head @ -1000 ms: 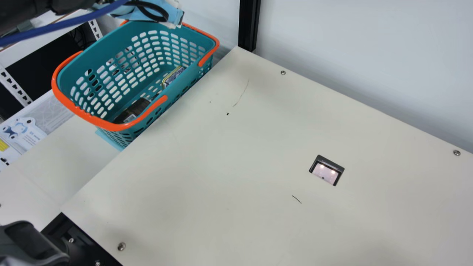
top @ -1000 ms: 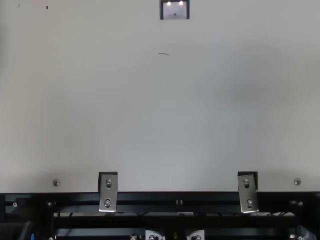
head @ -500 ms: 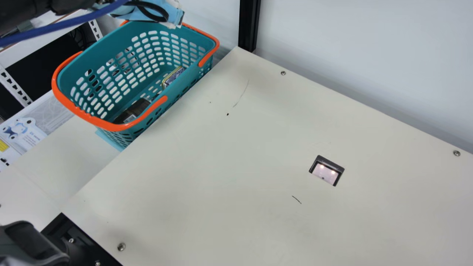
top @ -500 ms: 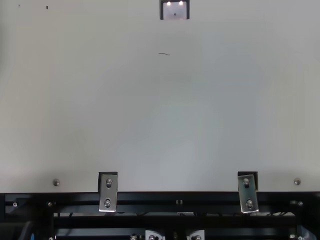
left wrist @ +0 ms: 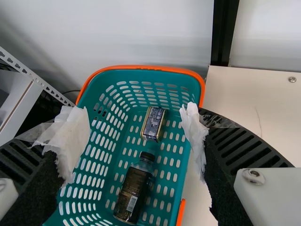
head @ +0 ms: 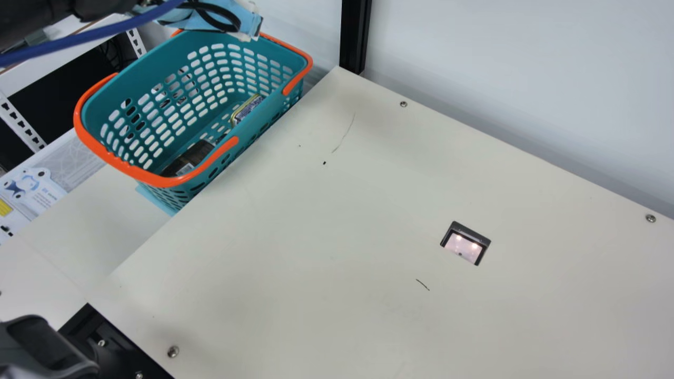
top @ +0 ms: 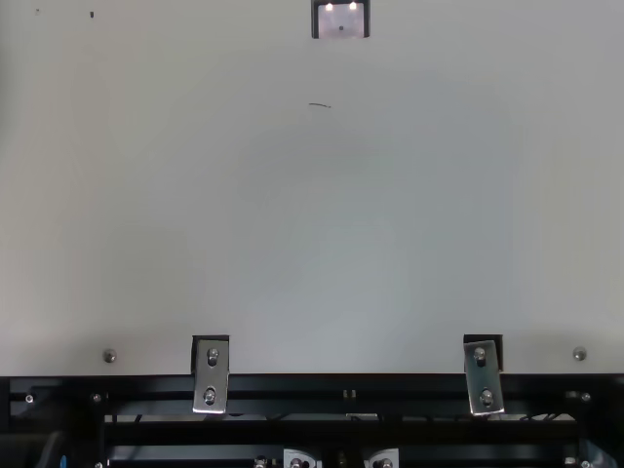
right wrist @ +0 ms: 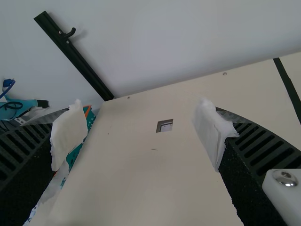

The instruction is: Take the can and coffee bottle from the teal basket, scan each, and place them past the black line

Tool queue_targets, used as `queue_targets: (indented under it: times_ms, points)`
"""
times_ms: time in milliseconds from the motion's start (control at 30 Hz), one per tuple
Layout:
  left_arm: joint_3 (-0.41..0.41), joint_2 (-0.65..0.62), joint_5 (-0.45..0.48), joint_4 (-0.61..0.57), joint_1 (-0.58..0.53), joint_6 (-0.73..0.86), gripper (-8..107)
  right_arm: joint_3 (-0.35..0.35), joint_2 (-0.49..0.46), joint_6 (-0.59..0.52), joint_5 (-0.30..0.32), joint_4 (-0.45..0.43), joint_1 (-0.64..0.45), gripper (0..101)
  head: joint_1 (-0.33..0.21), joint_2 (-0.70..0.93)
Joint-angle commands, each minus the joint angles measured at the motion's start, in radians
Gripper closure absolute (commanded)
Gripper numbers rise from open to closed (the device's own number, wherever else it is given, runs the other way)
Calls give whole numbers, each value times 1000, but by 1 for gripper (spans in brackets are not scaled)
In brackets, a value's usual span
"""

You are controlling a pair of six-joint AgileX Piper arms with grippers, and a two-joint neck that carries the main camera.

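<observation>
"Upper left of the main frame, item one?"

"Coffee bottle (head: 188,158): single, dark, capped, lying in the teal basket (head: 147,68), cap end toward the can (head: 246,109). Presumably smooth, firm and fairly heavy if full; take across the mid-barrel, lest it roll."

"Item two?"

"Said can, same basket, same quarter of the frame: squarish tin, dark blue label, gold-toned edges. Likely stiff and slick, the lighter of the pair; grip squarely across the narrower width, or it may twist out."

"Left pincer (left wrist: 135,134)?"

"Over the basket, left wrist view. Fingers wide apart, tips faced with white padding (left wrist: 75,141), nothing held. Contact with the basket's rim: cannot tell. Opening seems ample for either item."

"Right pincer (right wrist: 140,134)?"

"Facing the surface (head: 316,237), right wrist view. Wide apart, likewise padded, nothing held."

"Fixtures?"

"Scanner window (head: 463,248), lit, sunk in the surface, right of centre in the main frame. Black line (right wrist: 289,88), one, farther along, right wrist view. Both items await lifting; I judge the first pick due."
</observation>
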Motion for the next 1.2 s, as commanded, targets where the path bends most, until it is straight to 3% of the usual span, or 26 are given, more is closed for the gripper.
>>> queue_targets:
  times_ms: [0,267,400,700,967,1167]
  points:
    - [0,0,0,0,0,0,9,0,0,0,0,0,0,0,-18,12]
    - [-12,12,3,-14,14,10,9,0,0,0,-1,0,0,0,-18,12]
    - [-70,68,25,-78,63,37,9,0,0,0,-1,0,0,0,-18,12]
    - [-320,314,116,-288,223,181,9,0,0,0,-3,0,0,0,-18,12]
    - [-559,555,225,-339,275,302,9,0,0,0,-3,0,0,0,-18,12]
    - [-682,701,247,-373,289,417,9,0,0,0,-3,0,0,0,-18,12]
